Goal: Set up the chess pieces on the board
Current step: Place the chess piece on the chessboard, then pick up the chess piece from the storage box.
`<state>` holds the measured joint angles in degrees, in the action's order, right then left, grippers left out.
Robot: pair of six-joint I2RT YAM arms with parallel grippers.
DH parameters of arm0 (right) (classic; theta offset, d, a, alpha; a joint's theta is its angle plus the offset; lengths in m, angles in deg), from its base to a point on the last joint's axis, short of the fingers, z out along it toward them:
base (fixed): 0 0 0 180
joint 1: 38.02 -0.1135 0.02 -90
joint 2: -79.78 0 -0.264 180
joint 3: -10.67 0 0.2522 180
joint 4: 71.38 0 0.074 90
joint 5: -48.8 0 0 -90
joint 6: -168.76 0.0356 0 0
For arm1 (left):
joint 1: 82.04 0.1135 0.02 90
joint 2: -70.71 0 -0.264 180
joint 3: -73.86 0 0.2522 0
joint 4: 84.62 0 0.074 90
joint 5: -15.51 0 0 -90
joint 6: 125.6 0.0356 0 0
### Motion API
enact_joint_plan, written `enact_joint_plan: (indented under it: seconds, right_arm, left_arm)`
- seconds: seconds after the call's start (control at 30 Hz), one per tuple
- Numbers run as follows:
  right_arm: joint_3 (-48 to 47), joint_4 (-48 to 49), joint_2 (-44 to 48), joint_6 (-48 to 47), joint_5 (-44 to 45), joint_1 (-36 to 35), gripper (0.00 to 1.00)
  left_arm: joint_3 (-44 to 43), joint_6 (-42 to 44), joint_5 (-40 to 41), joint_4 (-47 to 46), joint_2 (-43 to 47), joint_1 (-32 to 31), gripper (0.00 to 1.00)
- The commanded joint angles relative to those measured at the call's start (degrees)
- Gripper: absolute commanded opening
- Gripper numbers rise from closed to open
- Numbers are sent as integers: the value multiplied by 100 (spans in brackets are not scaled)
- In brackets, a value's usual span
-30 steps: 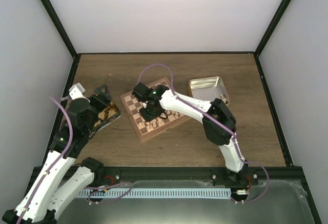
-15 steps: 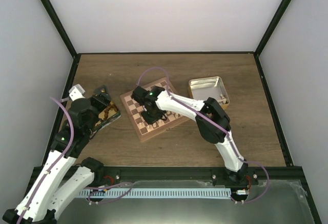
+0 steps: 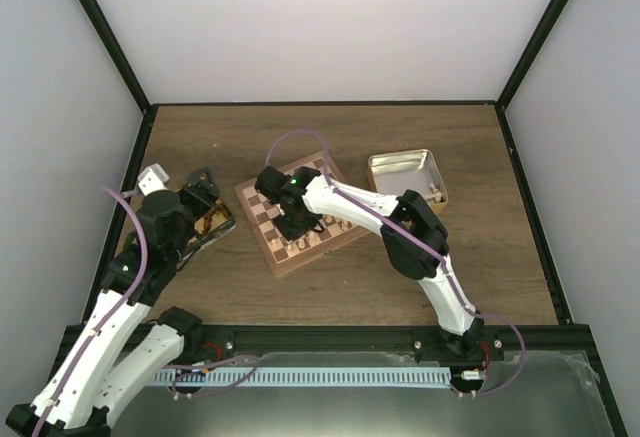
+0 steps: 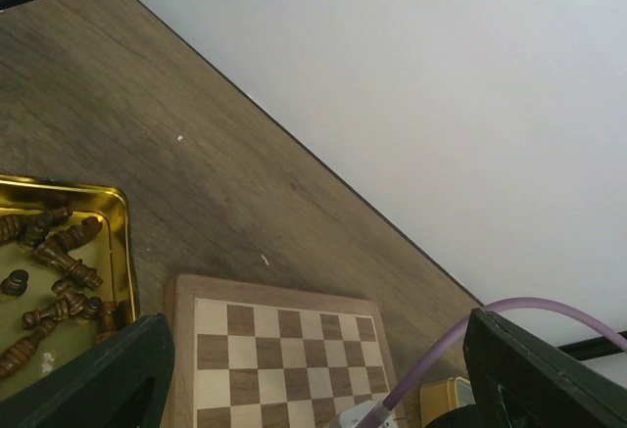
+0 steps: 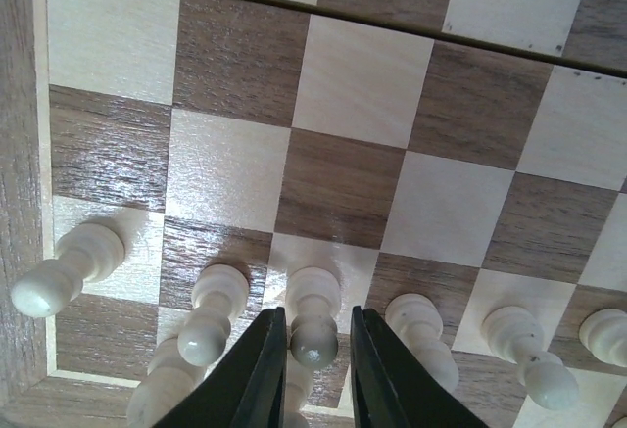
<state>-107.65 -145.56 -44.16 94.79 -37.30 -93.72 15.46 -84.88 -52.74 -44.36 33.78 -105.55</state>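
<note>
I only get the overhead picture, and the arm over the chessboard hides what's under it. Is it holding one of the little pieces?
Observer: Its wrist camera shows a pale piece standing on the board between the fingers of the right gripper. There are slim gaps on either side, so it doesn't look gripped.
Operator: Is that piece on its own?
Observer: No, other pale pieces stand in a row on both sides of it.
Operator: And what's in the tin on the left?
Observer: The left wrist camera shows a gold tin with dark pieces lying jumbled inside.
</note>
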Motion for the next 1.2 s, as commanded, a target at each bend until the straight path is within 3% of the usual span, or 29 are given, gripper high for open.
enact_joint_plan:
  seconds: [0.0,0.3,0.47,0.73,0.9,1.17]
  right_arm:
    - [-291,-55,-53,-65,14,-37,21]
    - [-316,37,37,85,223,-37,21]
    - [-491,357,211,387,178,-13,33]
    - [-224,810,833,941,800,347,37]
    - [1068,1522,2070,1444,1405,1052,43]
    - [3078,2190,3494,1541,1120,3269,47]
  left_arm:
    - [89,-16,-43,-15,-23,35,83]
    - [107,2,-111,-34,-40,28,83]
    - [97,134,-155,-27,-10,32,83]
    - [151,306,-258,5,30,31,83]
    - [228,480,-519,-256,9,30,83]
    - [226,564,-709,-514,-175,30,83]
